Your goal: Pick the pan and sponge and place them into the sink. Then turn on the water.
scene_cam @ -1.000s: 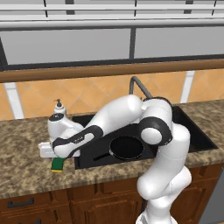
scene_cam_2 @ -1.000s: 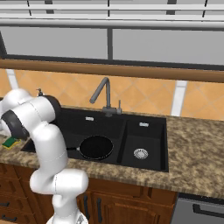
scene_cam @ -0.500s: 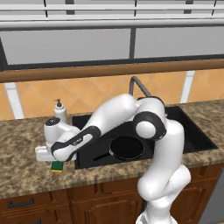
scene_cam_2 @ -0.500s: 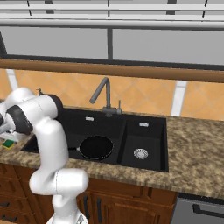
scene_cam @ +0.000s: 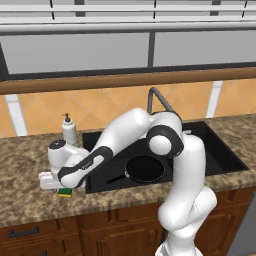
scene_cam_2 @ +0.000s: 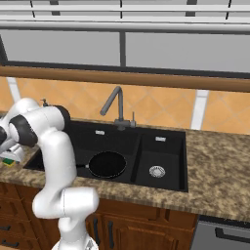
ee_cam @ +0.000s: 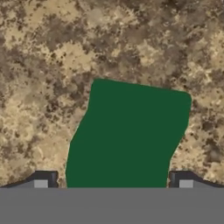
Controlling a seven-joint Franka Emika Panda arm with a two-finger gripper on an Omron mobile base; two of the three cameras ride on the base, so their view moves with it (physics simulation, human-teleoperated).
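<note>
The arm reaches low and to the left over the counter (scene_cam: pixel 30 195), its hand down over the sponge (ee_cam: pixel 129 135), which lies flat on the brown speckled stone just left of the sink (scene_cam: pixel 220 155). In the hand view the sponge's green top sits between the two dark fingertips (ee_cam: pixel 46 179), one on each side of it, and the gripper (ee_cam: pixel 113 183) has its jaws spread wide with the sponge not pinched; whether the tips touch its sides cannot be told. From the left base view the gripper (scene_cam: pixel 62 186) is mostly hidden behind the white hand, and a sliver of the sponge (scene_cam: pixel 65 192), green over yellow, peeks out beneath it near the counter's front edge. In the right base view the same sliver of sponge (scene_cam_2: pixel 8 161) shows at the far left under the hand. The pan (scene_cam: pixel 145 168) already lies in the wide left basin, upright, its thin handle pointing toward the sink's front left; in the right base view the pan (scene_cam_2: pixel 107 164) rests near the divider, well apart from the silver drain (scene_cam_2: pixel 156 171) of the narrower right basin. The faucet (scene_cam_2: pixel 114 105) stands behind the sink (scene_cam_2: pixel 161 146) with its spout curved over the left basin, and no water runs. A white soap bottle (scene_cam: pixel 69 131) stands on the counter behind the hand, near the sink's left rear corner.
</note>
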